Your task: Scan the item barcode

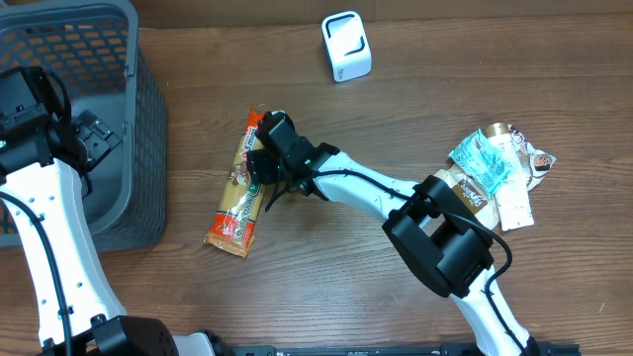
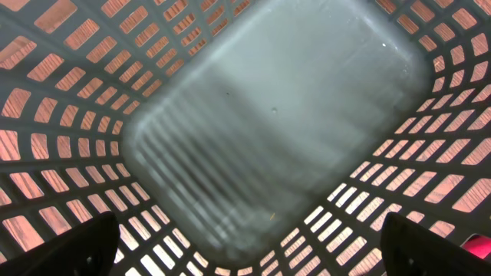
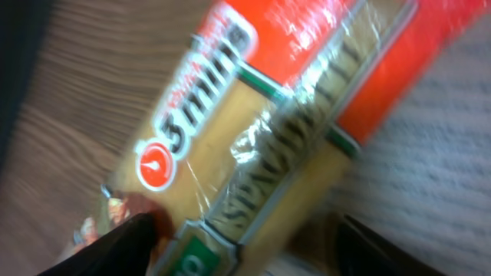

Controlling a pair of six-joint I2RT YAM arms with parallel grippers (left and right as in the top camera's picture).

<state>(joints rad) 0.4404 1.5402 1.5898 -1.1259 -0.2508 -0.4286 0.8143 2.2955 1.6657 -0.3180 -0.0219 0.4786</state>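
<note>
The item is a long packet of spaghetti (image 1: 230, 206), orange-red and yellow, lying flat on the wooden table left of centre. My right gripper (image 1: 263, 164) is down over its upper half. In the right wrist view the packet (image 3: 253, 130) runs diagonally between the two dark fingers (image 3: 126, 245) of the right gripper (image 3: 249, 245). The left finger touches the wrapper, the right one stands a little apart, so the gripper is open around it. No barcode shows in any view. My left gripper (image 1: 94, 138) hangs wide open and empty over the grey basket (image 1: 148, 119).
A small white scanner-like box (image 1: 346, 46) stands at the back centre. A pile of other packets (image 1: 499, 168) lies at the right. The left wrist view shows only the basket's slatted walls (image 2: 61, 115) and floor below the left gripper (image 2: 245, 257).
</note>
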